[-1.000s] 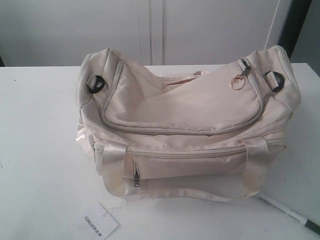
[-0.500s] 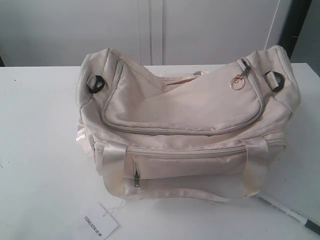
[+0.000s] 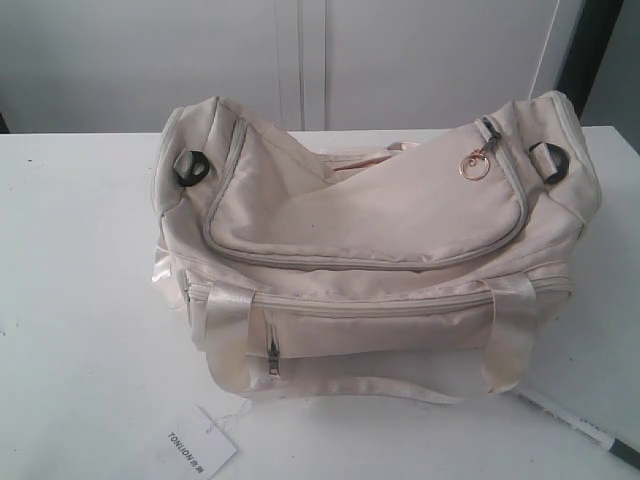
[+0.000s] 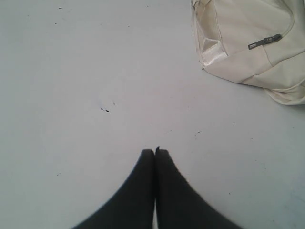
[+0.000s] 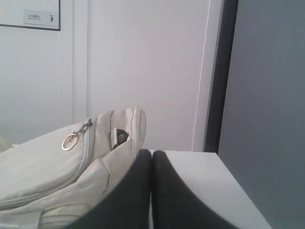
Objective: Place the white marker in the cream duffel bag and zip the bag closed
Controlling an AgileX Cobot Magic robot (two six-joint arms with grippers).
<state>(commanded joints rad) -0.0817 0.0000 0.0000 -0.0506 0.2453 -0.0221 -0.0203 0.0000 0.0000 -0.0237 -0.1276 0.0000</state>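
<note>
The cream duffel bag (image 3: 370, 250) sits in the middle of the white table, its curved top zipper drawn shut, with the gold ring pull (image 3: 475, 167) at the right end. The white marker (image 3: 570, 427) lies on the table at the front right, just beside the bag's corner, dark end pointing right. Neither arm shows in the exterior view. My left gripper (image 4: 155, 151) is shut and empty over bare table, with a corner of the bag (image 4: 248, 43) some way off. My right gripper (image 5: 151, 153) is shut and empty, well short of the bag's end (image 5: 71, 171).
A small white paper tag (image 3: 192, 445) with printed text lies at the front left, tied to the bag by a thread. The table's right edge (image 3: 630, 135) runs close to the bag. A white wall and a dark door frame (image 5: 221, 71) stand behind.
</note>
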